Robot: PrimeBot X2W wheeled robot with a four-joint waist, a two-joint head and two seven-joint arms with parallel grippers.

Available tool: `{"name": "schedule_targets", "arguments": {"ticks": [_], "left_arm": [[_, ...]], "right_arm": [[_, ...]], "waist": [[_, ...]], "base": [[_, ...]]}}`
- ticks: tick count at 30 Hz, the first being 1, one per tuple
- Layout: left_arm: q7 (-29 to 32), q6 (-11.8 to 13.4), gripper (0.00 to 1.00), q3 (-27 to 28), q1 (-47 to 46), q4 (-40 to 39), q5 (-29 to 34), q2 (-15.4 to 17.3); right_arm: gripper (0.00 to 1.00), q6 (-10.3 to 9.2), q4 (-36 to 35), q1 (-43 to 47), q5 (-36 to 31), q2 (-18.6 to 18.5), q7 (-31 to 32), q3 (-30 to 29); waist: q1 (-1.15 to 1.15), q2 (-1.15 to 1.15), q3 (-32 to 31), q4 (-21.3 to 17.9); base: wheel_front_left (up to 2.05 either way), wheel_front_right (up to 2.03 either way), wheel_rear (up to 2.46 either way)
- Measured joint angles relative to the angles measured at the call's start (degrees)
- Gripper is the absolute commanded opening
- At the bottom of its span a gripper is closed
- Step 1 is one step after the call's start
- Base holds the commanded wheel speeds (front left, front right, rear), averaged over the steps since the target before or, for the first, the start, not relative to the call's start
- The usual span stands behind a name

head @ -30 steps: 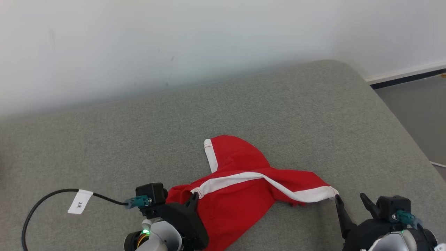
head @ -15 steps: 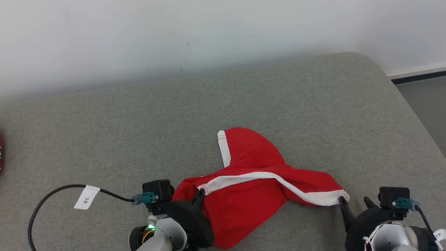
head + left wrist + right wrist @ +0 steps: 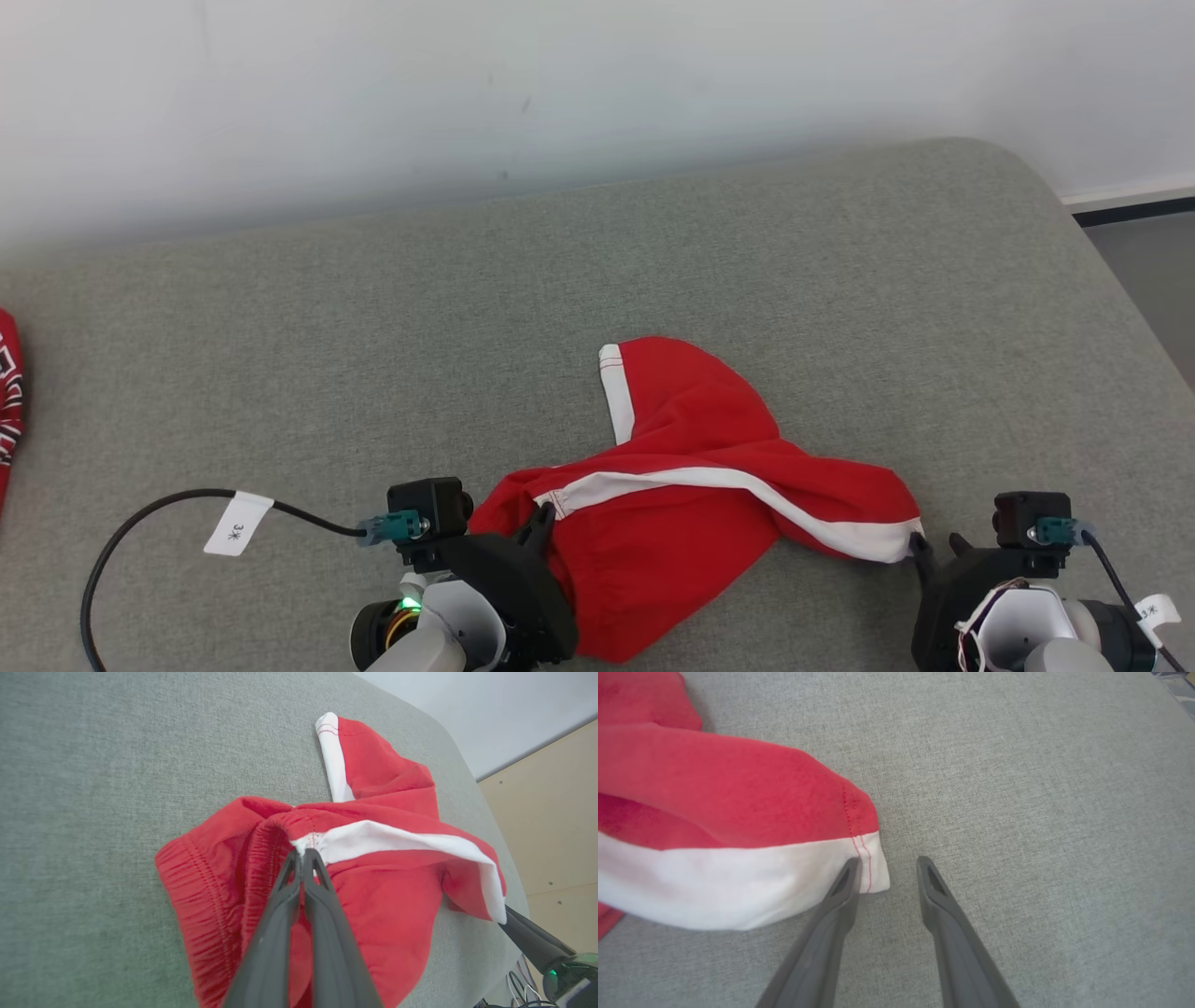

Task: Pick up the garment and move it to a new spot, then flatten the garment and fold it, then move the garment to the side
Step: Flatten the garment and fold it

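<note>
Since a second ago the head view has swung, bringing a red-and-white patterned cloth [image 3: 7, 392] in at its left edge. On the grey fabric-covered worktop [image 3: 747, 261] lie the rumpled red shorts with white side stripes [image 3: 691, 523]. The left hand [image 3: 302, 856], pressed together, pinches their elastic waistband. The right hand [image 3: 887, 863] is spread, one finger touching the white hem corner.

**A bare test room with soft furnishing**

A wide grey fabric pad [image 3: 747, 243] with a rounded far-right corner runs up to a plain white wall [image 3: 560, 84]. Past that corner a dark skirting [image 3: 1134, 210] meets a grey floor [image 3: 1153, 289]. The left wrist view shows beige panels [image 3: 551, 826] with screw heads. A garment [image 3: 691, 523] lies by the pad's near edge, and a black cable [image 3: 187, 492] carries a marked tag [image 3: 238, 525].
</note>
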Motion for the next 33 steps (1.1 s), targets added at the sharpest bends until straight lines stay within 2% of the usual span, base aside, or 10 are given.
{"name": "schedule_targets", "arguments": {"ticks": [1, 7, 12, 16, 22, 23, 25, 26, 31, 33], "left_arm": [[0.0, -0.01, 0.0, -0.03, -0.03, 0.0, 0.0, -0.02], [-0.03, -0.38, 0.0, -0.16, -0.3, 0.05, 0.02, -0.24], [-0.43, -0.42, 0.0, -0.08, -0.33, 0.21, 0.02, -0.24], [-0.45, -0.43, 0.0, -0.04, -0.66, 0.37, 0.02, -0.23], [-0.54, -0.43, 0.0, 0.03, -0.93, 0.36, 0.01, -0.21], [-0.54, -0.43, 0.0, 0.03, -0.93, 0.36, 0.0, -0.23], [-0.54, -0.43, 0.0, 0.03, -0.93, 0.42, -0.02, -0.25], [-0.54, -0.43, 0.0, 0.04, -0.93, 0.47, -0.07, -0.26], [-1.55, -1.01, 0.0, 0.57, -0.93, 0.59, -0.41, -0.58], [-2.85, -1.76, 0.0, 1.74, -0.92, -0.2, -0.97, -1.01]], "right_arm": [[0.5, 0.0, 0.47, -0.36, -0.05, -0.02, 0.03, -0.09], [0.41, 0.0, 2.96, -1.49, -0.76, 0.04, 1.56, -1.24], [0.47, 0.0, 3.34, -1.6, -0.81, 0.14, 1.88, -1.31], [0.44, -0.02, 3.8, -1.93, 0.0, 0.16, 2.04, -0.53], [0.22, -0.05, 4.72, -2.74, 2.43, 0.12, 4.08, 1.19], [0.22, -0.05, 4.79, -2.74, 2.78, 0.12, 4.34, 1.3], [0.03, -0.04, 4.85, -2.73, 3.09, 0.14, 4.72, 1.53], [0.0, -0.05, 4.85, -2.72, 3.09, 0.15, 4.79, 1.66], [0.0, -0.1, 3.39, -2.48, 4.3, 0.09, 3.41, 2.23], [0.0, -0.02, 1.79, -2.55, 6.98, 0.42, 2.67, 2.53]], "waist": [[0.0, 0.0, 0.07, 0.16], [0.0, 0.0, 0.68, 1.03], [0.0, 0.0, 0.97, 1.45], [0.0, 0.0, 1.15, 1.69], [0.0, 0.0, 1.32, 2.09], [0.0, -0.01, 1.31, 2.16], [0.0, 0.0, 1.23, 2.28], [0.0, -0.01, 1.17, 2.3], [0.0, 0.0, 0.42, 2.25], [0.0, 0.0, -0.09, 2.17]], "base": [[0.0, 0.0, 0.0], [0.0, 0.0, 0.0], [0.0, 0.0, 0.0], [0.0, 0.0, 0.0], [0.0, 0.0, 0.0], [0.0, 0.0, 0.0], [0.0, 0.0, 0.0], [0.0, 0.0, 0.0], [0.0, 0.0, 0.0], [0.0, 0.0, 0.0]]}}
